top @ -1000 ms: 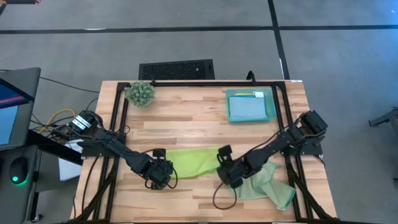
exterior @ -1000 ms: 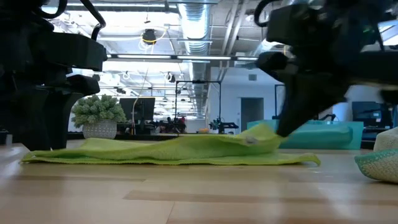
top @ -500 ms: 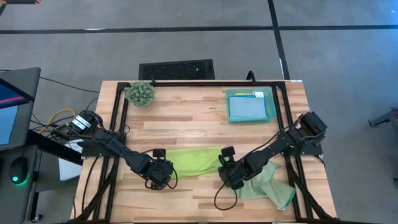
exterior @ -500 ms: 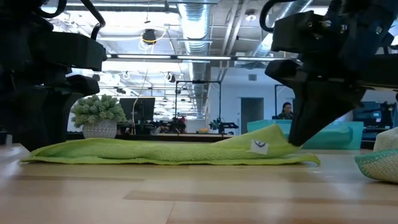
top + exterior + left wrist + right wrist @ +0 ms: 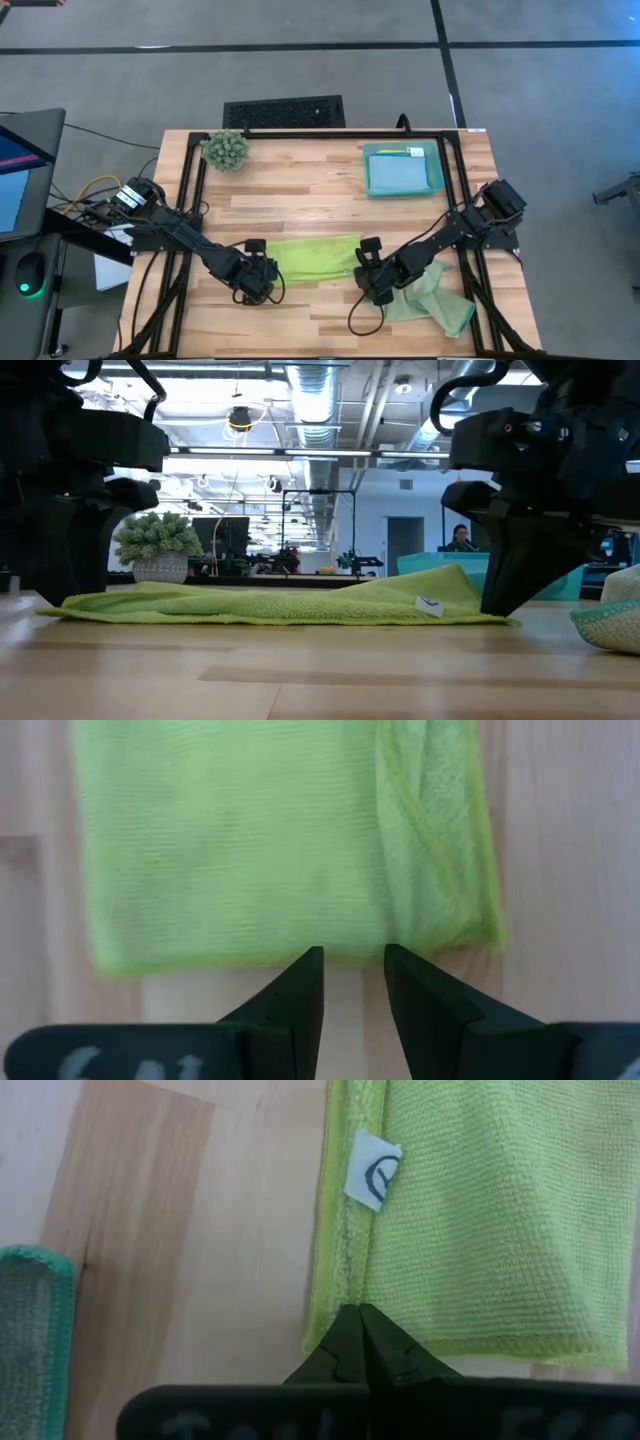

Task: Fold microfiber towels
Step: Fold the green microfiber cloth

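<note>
A folded lime green towel (image 5: 315,257) lies flat near the counter's (image 5: 300,195) front edge, its long axis running left to right between both arms. The left pincer (image 5: 352,982), fingers slightly apart and holding nothing, sits at one short end; the right pincer (image 5: 360,1342), pinched closed, grips the opposite edge beside a white label (image 5: 373,1171). A pale sage towel (image 5: 435,298) lies partly hidden under the right arm.

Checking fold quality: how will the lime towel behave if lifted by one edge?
The lime towel would probably droop, since it lies limp with a soft raised fold. It looks thin, so likely light. Its fuzzy weave suggests it drags, not slides.
</note>
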Robot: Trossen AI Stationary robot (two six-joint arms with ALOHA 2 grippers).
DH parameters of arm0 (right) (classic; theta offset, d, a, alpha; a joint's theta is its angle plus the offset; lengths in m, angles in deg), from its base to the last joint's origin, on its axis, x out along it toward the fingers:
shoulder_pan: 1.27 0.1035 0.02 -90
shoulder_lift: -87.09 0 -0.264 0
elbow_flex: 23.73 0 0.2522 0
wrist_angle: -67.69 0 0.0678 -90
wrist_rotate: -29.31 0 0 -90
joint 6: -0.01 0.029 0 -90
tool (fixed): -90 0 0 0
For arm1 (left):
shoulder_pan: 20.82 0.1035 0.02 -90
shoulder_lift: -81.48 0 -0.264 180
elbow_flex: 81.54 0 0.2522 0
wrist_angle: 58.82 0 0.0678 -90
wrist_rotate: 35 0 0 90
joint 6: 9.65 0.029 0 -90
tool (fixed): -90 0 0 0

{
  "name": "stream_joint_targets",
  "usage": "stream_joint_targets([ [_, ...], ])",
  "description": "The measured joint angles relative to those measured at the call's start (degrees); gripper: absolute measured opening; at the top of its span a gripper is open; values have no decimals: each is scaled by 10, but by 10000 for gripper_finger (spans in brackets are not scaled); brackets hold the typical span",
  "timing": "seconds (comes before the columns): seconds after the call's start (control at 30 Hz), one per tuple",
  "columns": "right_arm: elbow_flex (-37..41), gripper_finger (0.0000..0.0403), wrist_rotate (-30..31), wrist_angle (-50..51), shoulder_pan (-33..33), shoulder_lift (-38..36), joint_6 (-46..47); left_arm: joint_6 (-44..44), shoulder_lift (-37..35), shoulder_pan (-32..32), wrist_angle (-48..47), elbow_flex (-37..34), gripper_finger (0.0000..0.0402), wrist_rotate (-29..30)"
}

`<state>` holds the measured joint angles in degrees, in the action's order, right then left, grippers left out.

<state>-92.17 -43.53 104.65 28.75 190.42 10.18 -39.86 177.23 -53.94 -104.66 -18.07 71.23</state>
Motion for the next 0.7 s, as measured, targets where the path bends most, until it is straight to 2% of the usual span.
stream_joint_targets([
  [0.1,0,0,-2,0,-1,0,0,7,-29,0,-30,19,103,17],
  [0.33,0,0,-4,0,-1,0,-1,64,-121,3,-35,34,103,29],
  [0.4,0,0,-4,0,-1,0,0,84,-141,6,-15,34,103,77],
  [0.47,1,0,-5,-2,-1,0,-1,130,-144,27,65,23,102,127],
  [0.5,1,0,-5,-2,-1,0,-1,162,-138,50,120,16,100,120],
  [0.57,1,0,-5,-4,-1,0,-1,220,-103,105,226,10,92,57],
  [0.7,2,1,-6,-9,-1,0,0,300,-12,182,373,8,57,-14],
])
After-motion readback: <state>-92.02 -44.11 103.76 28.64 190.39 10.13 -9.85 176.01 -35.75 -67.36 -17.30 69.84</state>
